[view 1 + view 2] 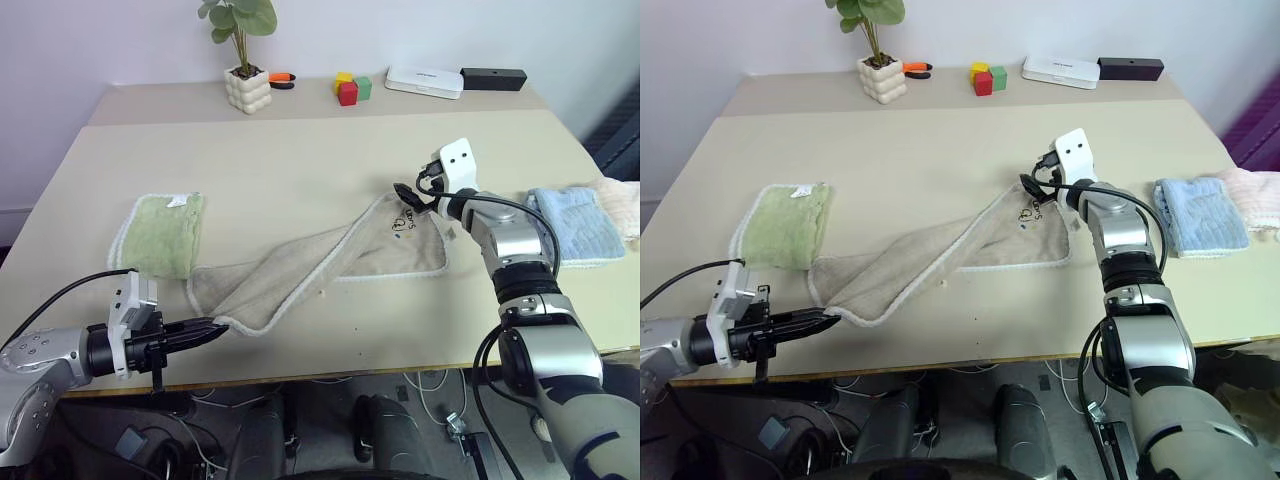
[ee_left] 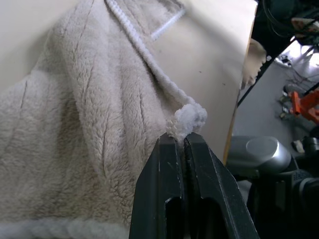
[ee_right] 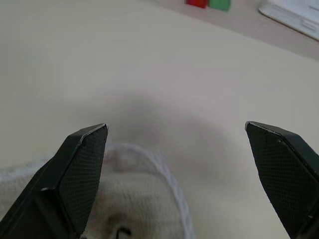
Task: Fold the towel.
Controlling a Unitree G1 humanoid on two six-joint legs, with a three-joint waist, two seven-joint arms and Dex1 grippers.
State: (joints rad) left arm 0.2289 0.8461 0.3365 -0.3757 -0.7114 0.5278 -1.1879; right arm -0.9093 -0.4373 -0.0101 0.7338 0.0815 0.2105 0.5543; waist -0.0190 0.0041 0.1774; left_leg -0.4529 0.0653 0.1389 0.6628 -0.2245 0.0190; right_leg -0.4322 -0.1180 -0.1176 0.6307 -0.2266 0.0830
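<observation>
Worktop, beige. Folded green towel near its left edge; folded light blue towel at right, a pale pink cloth beside it. Along the far edge: potted plant, orange-handled tool, coloured blocks, white flat box, black bar.

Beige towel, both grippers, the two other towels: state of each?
Beige terry towel with white corded edging: unfolded, twisted, flat on table, one corner pinched.
Left gripper: shut on the towel's near corner.
Right gripper: open, over the towel's far corner.
Green towel: folded.
Light blue towel: folded.
</observation>
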